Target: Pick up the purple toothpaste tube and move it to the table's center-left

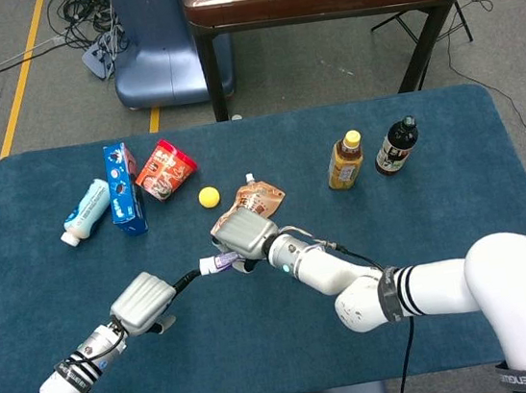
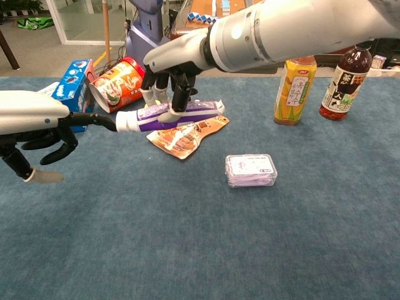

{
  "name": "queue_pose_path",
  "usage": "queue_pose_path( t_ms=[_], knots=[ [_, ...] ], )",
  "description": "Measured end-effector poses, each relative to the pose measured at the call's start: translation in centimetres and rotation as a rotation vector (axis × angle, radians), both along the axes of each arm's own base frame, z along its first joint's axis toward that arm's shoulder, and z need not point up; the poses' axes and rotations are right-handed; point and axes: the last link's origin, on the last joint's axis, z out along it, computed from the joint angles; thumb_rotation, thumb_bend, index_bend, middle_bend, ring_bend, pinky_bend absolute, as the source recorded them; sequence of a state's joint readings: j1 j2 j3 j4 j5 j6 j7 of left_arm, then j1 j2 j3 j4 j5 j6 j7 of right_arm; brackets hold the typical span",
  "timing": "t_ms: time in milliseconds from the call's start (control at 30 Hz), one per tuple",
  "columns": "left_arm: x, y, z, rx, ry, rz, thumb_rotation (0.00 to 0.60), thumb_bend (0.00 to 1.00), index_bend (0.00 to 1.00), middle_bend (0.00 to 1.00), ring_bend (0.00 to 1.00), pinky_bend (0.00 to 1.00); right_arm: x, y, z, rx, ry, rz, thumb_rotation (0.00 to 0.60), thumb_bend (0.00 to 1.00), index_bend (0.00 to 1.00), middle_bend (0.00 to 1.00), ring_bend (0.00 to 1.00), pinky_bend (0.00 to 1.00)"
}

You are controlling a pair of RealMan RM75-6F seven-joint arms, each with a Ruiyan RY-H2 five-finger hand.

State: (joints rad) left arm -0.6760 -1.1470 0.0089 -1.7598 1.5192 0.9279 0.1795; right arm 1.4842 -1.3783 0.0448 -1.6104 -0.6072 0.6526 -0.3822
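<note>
The purple toothpaste tube [image 2: 178,114] hangs level above the table, white cap pointing left, over a brown pouch. My right hand [image 2: 167,84] grips it from above around its middle. In the head view the tube [image 1: 219,261] shows only as a short purple and white end sticking out left of the right hand [image 1: 242,232]. My left hand [image 2: 39,133] is low at the left with its fingers apart and empty; one outstretched finger reaches to the tube's cap. That left hand [image 1: 144,303] lies at the table's front left.
Under the tube lies a brown pouch [image 2: 184,135]. A small purple-white box [image 2: 251,170] sits to the right. A red noodle cup [image 2: 119,84], blue box [image 2: 72,86], yellow ball [image 1: 209,197] and white bottle [image 1: 86,211] stand left; two drink bottles [image 2: 295,90] [image 2: 345,78] stand right.
</note>
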Motion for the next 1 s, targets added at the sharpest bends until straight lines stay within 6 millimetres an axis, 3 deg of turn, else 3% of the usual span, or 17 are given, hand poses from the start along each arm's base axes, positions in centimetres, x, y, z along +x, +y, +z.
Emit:
queue_pose_path(
  t_ms=[167, 267, 400, 433, 567, 700, 1000],
  knots=[
    [-0.6, 0.2, 1.5, 0.06, -0.034, 0.036, 0.6, 0.26, 0.02, 0.54, 0.55, 0.78, -0.8, 0.0, 0.8, -0.009, -0.06, -0.036, 0.6, 0.91, 0.97, 0.86, 0.8, 0.51],
    [-1.3, 0.3, 2.8, 0.109, -0.079, 0.086, 0.6, 0.26, 0.01, 0.42, 0.45, 0.68, -1.6, 0.2, 1.3, -0.009, -0.113, -0.063, 0.6, 0.91, 0.97, 0.86, 0.8, 0.59],
    [-2.1, 0.5, 4.5, 0.167, -0.173, 0.177, 0.582, 0.23, 0.0, 0.33, 0.31, 0.55, -2.8, 0.6, 1.5, -0.005, -0.185, -0.089, 0.6, 0.91, 0.97, 0.86, 0.8, 0.69],
    [-2.3, 0.5, 4.8, 0.173, -0.194, 0.197, 0.56, 0.22, 0.0, 0.31, 0.29, 0.53, -3.1, 0.8, 1.5, -0.001, -0.201, -0.093, 0.6, 0.91, 0.97, 0.86, 0.8, 0.71],
    [-2.9, 0.5, 5.9, 0.193, -0.301, 0.29, 0.298, 0.18, 0.0, 0.21, 0.19, 0.43, -4.2, 1.8, 1.0, 0.028, -0.277, -0.118, 0.6, 0.91, 0.97, 0.86, 0.81, 0.75],
    [-3.3, 0.6, 6.9, 0.197, -0.434, 0.389, 0.139, 0.15, 0.0, 0.15, 0.14, 0.34, -4.6, 2.8, 0.2, 0.054, -0.345, -0.135, 0.6, 0.91, 0.98, 0.87, 0.82, 0.79],
    [-3.1, 0.9, 8.3, 0.192, -0.707, 0.51, 0.006, 0.11, 0.0, 0.12, 0.1, 0.28, -4.0, 5.2, -1.9, 0.099, -0.533, -0.174, 0.6, 0.92, 1.0, 0.9, 0.85, 0.83]
  ],
)
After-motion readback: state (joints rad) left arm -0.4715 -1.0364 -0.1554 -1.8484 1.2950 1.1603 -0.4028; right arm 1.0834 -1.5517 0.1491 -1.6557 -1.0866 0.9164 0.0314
